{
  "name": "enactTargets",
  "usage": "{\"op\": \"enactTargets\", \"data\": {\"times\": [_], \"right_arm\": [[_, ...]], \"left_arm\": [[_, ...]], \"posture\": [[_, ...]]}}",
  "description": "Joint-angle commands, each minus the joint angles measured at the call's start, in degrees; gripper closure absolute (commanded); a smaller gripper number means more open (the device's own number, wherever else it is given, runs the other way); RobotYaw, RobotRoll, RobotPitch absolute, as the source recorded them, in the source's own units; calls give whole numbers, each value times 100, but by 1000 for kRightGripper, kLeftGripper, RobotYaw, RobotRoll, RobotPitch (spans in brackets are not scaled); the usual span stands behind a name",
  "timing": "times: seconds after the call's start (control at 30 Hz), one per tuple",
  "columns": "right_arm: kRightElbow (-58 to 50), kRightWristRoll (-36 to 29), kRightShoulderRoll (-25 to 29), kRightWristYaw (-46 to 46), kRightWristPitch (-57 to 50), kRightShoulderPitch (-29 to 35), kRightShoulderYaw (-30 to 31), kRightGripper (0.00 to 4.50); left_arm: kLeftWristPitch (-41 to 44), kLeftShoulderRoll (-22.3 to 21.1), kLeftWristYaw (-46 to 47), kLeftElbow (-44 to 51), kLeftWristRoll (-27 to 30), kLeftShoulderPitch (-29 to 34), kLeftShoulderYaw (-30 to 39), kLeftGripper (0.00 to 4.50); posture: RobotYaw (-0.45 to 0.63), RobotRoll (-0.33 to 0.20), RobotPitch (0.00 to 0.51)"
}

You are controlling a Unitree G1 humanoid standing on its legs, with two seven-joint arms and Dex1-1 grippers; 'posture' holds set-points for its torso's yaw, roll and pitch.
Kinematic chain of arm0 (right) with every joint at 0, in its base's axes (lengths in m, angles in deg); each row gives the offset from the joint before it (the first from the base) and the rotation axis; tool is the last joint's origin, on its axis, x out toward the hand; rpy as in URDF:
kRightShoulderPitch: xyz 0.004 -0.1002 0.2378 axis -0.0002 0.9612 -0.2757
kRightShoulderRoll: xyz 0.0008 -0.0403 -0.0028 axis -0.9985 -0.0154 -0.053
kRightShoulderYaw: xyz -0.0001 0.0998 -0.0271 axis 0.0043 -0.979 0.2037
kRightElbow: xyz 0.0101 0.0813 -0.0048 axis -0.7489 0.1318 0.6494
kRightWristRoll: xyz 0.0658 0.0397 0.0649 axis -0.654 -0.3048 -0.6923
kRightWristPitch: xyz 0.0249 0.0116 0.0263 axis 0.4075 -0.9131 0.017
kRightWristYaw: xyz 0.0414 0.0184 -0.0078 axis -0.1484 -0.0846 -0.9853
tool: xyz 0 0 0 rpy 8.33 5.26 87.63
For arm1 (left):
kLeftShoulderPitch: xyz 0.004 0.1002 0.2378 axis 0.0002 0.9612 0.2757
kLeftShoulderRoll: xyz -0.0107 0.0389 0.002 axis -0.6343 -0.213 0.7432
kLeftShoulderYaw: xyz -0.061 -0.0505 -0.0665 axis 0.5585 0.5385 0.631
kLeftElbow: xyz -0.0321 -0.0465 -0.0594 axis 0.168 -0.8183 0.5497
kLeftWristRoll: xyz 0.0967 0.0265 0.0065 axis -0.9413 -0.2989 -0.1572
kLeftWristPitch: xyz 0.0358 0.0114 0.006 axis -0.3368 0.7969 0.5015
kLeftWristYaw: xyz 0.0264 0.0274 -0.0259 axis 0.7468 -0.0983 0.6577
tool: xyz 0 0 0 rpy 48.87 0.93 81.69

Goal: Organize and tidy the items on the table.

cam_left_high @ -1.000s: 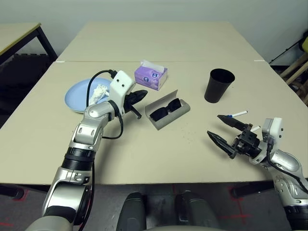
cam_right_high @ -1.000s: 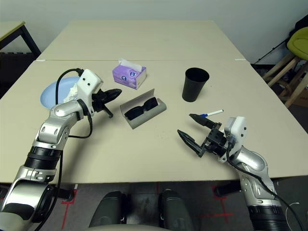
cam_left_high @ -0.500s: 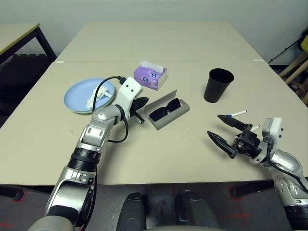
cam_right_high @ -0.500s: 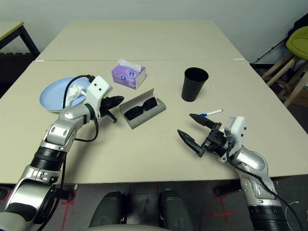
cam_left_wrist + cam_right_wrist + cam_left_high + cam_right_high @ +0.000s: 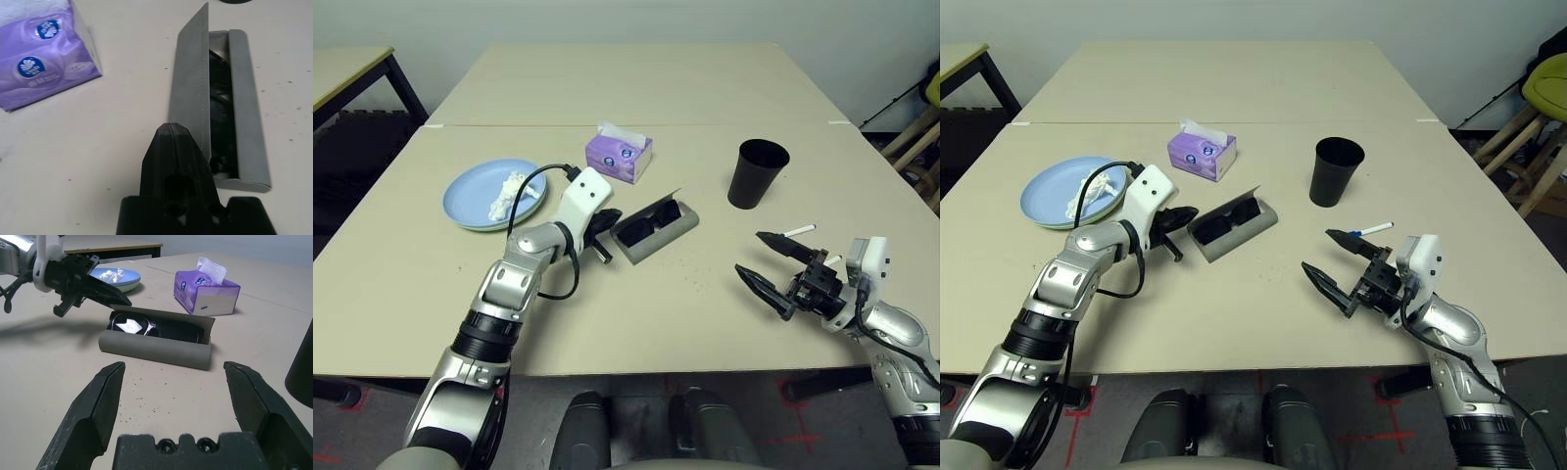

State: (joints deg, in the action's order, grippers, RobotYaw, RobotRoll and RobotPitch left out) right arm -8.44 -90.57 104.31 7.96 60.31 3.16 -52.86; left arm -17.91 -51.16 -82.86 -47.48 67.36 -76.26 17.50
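Observation:
The grey glasses case (image 5: pixel 658 231) lies mid-table with black sunglasses (image 5: pixel 219 93) inside. Its lid (image 5: pixel 190 93) stands half raised. My left gripper (image 5: pixel 611 217) is shut, and its tip touches the lid's outer side. A purple tissue box (image 5: pixel 620 155) sits just behind. Left of it, a light blue plate (image 5: pixel 475 196) holds a crumpled white tissue (image 5: pixel 506 194); a pale green plate's rim (image 5: pixel 1056 224) peeks from under it. A black cup (image 5: pixel 759 171) stands at the right. A white marker (image 5: pixel 798 231) lies beyond my right gripper (image 5: pixel 749 254), which hovers open and empty.
A seam (image 5: pixel 724 124) crosses the table behind the items. A black-legged side table (image 5: pixel 352 69) stands at the far left. Stools (image 5: pixel 1542 108) stand off the right edge. Bare tabletop lies between the case and my right gripper.
My left gripper has swung right from beside the plate to the case, and the lid has tipped a little towards closed. The right arm has not moved.

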Motion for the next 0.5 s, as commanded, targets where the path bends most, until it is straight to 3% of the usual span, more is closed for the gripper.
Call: {"op": "enactTargets", "data": {"times": [0.03,0.5], "right_arm": [[115,36,41,14,31,-41,-13,0],[276,46,73,-44,89,-140,-27,0]], "left_arm": [[221,-11,-46,310,54,164,-119,4463],[466,-5,23,501,118,434,-108,4463]], "posture": [[90,0,75],[88,0,77]]}}
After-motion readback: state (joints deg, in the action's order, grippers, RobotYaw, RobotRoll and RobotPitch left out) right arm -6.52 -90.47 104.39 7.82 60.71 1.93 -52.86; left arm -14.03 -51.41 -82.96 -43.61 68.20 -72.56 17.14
